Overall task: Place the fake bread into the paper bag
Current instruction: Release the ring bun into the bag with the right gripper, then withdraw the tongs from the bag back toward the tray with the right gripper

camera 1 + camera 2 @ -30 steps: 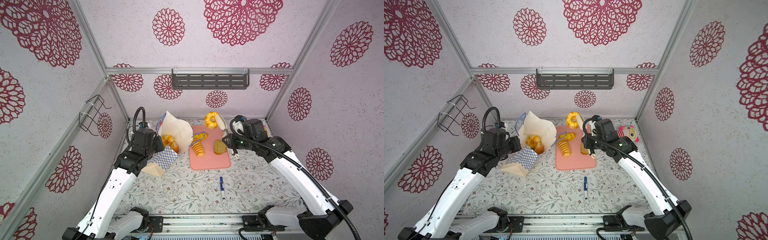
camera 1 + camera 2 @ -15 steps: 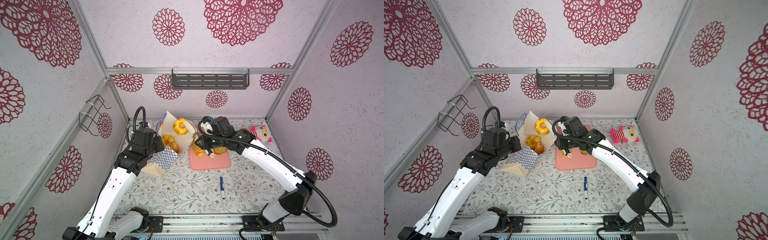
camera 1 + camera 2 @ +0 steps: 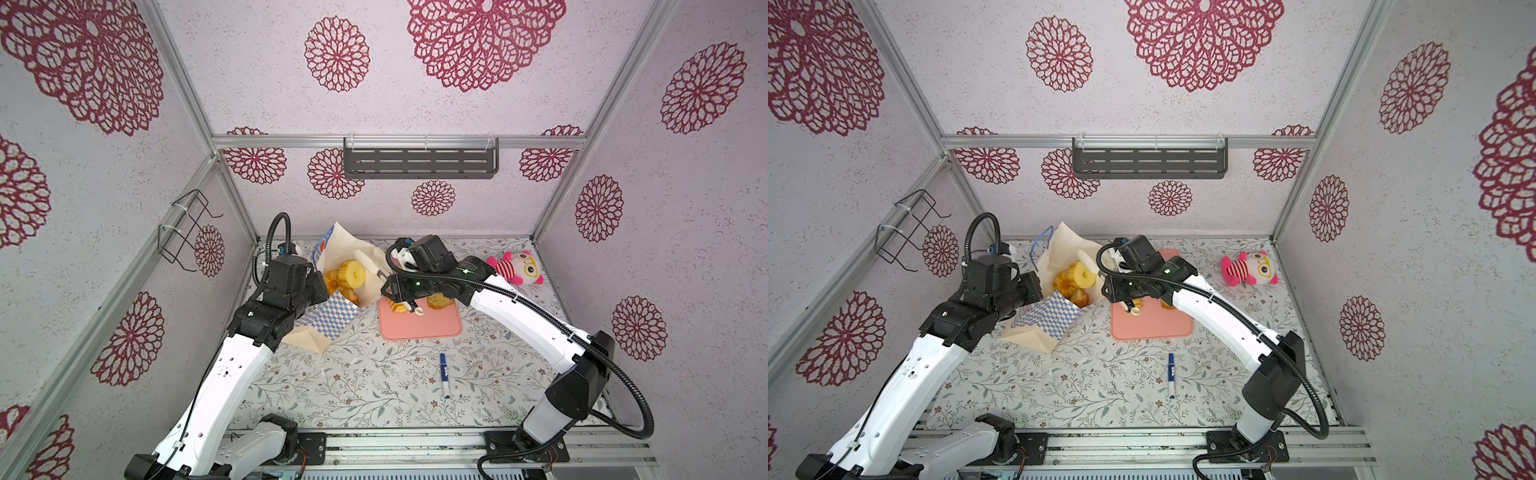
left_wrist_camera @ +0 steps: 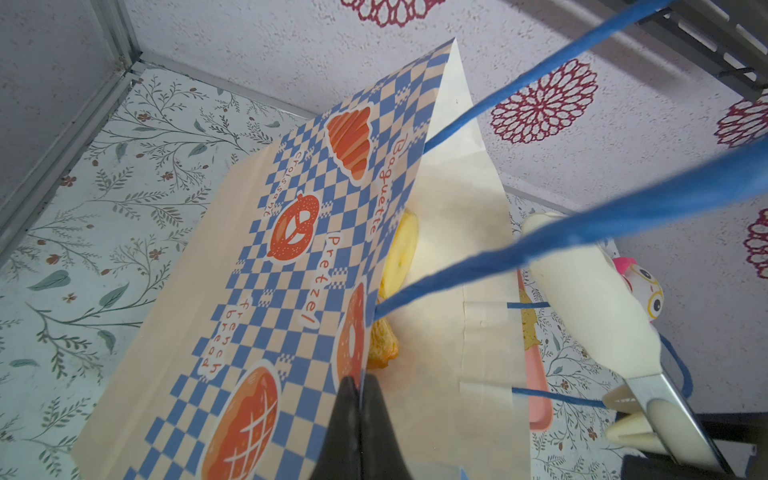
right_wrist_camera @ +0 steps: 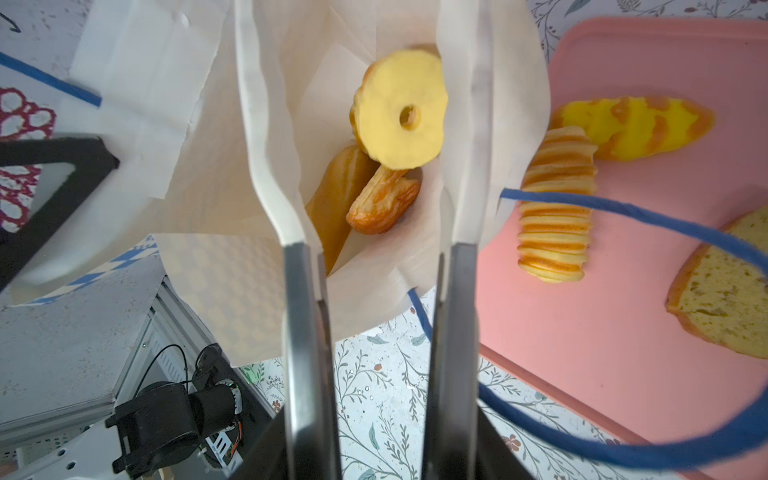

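Paper bag [image 4: 232, 266] rim pinched by left gripper [image 4: 360, 386], mouth open.

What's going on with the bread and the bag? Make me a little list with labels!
Bag: tilted, mouth open, rim pinched by left gripper
Right gripper: open at bag mouth, empty
In bag: ring cake atop two pastries
On tray: ridged loaf, long loaf, brown bread
Elsewhere: plush toy, pen on table

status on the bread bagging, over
Left gripper shut on paper bag rim. Right gripper open over its mouth, ring cake inside. Three breads on pink tray.
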You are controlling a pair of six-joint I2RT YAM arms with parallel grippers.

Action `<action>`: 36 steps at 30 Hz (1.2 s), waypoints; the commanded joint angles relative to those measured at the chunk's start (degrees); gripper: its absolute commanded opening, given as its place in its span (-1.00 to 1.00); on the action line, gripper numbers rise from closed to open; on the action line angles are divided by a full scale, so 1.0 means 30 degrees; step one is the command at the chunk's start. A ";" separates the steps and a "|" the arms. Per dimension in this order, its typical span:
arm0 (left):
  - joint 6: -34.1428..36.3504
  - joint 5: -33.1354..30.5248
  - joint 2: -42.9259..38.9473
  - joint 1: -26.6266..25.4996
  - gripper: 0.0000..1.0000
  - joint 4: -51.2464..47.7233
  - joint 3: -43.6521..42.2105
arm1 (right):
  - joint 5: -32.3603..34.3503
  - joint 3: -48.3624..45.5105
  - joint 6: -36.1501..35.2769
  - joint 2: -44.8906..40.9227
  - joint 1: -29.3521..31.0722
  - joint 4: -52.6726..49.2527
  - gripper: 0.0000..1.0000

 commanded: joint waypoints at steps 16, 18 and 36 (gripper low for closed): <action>0.0161 -0.0292 -0.0099 0.0137 -1.00 -0.0477 0.0364 | 0.4889 -0.0379 -0.2113 -0.4644 -0.0871 0.0555 -0.11; 0.0152 -0.0347 -0.0150 0.0147 -1.00 -0.0476 0.0366 | 0.5262 -0.1031 -0.2237 -0.5345 -0.1426 0.0418 -0.10; 0.0193 -0.0679 -0.0237 0.0147 -1.00 -0.0517 0.0513 | 0.4892 -0.9845 -0.2114 -0.8429 -0.4544 -0.0751 0.01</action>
